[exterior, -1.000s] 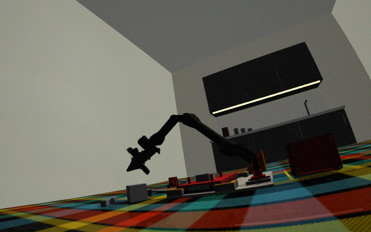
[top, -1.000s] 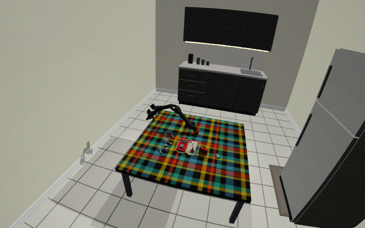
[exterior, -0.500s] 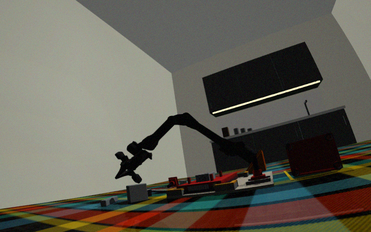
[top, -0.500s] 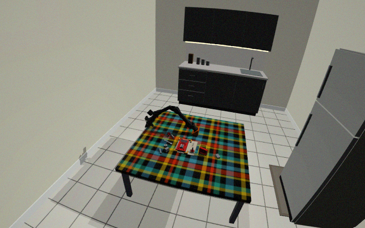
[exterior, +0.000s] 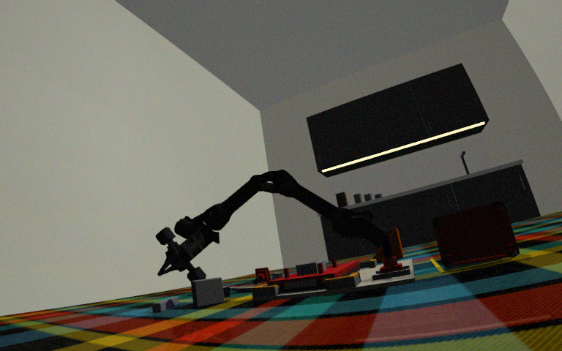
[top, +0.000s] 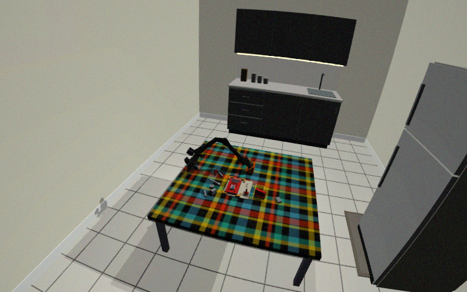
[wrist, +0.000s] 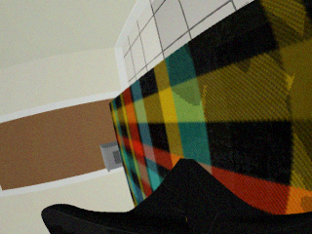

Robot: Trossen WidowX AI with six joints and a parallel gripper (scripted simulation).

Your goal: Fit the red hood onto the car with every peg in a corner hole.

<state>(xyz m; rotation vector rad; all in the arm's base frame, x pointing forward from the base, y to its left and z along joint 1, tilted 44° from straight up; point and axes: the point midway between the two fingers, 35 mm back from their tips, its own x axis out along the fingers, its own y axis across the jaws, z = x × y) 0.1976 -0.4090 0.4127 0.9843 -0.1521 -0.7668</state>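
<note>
My gripper (top: 189, 168) (exterior: 159, 273) (wrist: 185, 165) is shut and empty, low by the table's left edge and far from the hood. The red hood (top: 260, 193) (exterior: 476, 235) is right of the jig, inside a yellow outline. It appears to stand on edge, with corner bosses toward the exterior camera. The red chassis (top: 228, 185) (exterior: 345, 270) sits in the jig (top: 248, 184) (exterior: 407, 273) with the grey engine block (top: 233, 187) (exterior: 305, 268) on its deck. Several short red pegs stick up around the engine. The wrist view shows neither hood nor chassis.
The plaid table (top: 241, 220) carries small grey parts (top: 213, 191) and a red part (top: 216, 172) left of the jig. A grey block (top: 278, 199) lies to the right. An orange bracket (top: 252, 168) (exterior: 396, 242) stands at the arm's base. A red upright piece (top: 245, 191) stands on the jig.
</note>
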